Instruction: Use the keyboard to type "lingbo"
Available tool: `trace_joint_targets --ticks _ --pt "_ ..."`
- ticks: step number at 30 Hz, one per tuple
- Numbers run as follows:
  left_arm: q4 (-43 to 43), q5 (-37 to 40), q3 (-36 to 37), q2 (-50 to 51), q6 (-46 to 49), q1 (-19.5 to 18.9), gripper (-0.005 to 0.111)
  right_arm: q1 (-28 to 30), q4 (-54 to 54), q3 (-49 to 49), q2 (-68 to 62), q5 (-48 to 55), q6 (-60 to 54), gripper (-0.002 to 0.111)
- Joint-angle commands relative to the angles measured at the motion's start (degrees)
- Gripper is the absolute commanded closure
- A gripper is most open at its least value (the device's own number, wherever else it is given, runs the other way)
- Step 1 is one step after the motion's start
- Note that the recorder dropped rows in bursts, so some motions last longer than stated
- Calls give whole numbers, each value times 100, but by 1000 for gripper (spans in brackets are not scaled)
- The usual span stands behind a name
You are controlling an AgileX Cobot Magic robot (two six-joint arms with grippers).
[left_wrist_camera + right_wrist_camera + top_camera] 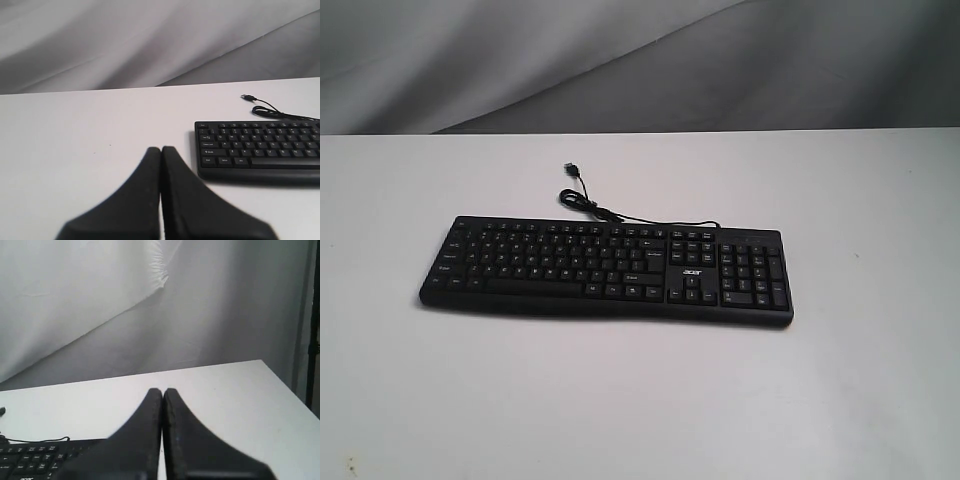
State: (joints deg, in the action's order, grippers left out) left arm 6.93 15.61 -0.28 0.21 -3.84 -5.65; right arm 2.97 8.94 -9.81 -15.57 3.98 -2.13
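The long black keyboard [610, 270] with white legends and a number pad lies across the middle of the white table, its thin USB cable [590, 205] trailing behind it. Neither arm shows in the exterior view. In the left wrist view my left gripper [161, 149] is shut with nothing in it, above bare table beside one end of the keyboard [260, 150], apart from it. In the right wrist view my right gripper [162, 390] is also shut and empty, with a corner of the keyboard [35, 457] partly hidden behind one finger.
The white table [640, 400] spreads around the keyboard on all sides. A grey cloth backdrop [620, 60] hangs behind the table's far edge. The table's side edge [292, 387] shows in the right wrist view.
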Motion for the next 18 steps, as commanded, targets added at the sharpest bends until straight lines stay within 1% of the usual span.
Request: trace_joint_targets --ticks 1,8,9,13,14,15,18 --pt "-21 -41 28 -21 -12 -6 106 44 42 304 234 -79 128 108" --pt "-21 -41 28 -21 -12 -6 106 44 -194 981 910 -79 116 108" --pt "-21 -41 28 -21 -12 -6 106 44 -401 981 1160 539 96 108" --pt "-21 -41 28 -21 -12 -6 106 44 -458 981 1533 903 96 108" --pt "-21 -41 28 -21 -12 -6 106 44 -542 981 1557 1367 96 108" --pt "-21 -41 28 -21 -12 -6 106 56 -576 981 1557 1563 96 108" --pt "-21 -41 28 -21 -12 -6 106 56 -576 981 1557 1557 111 108"
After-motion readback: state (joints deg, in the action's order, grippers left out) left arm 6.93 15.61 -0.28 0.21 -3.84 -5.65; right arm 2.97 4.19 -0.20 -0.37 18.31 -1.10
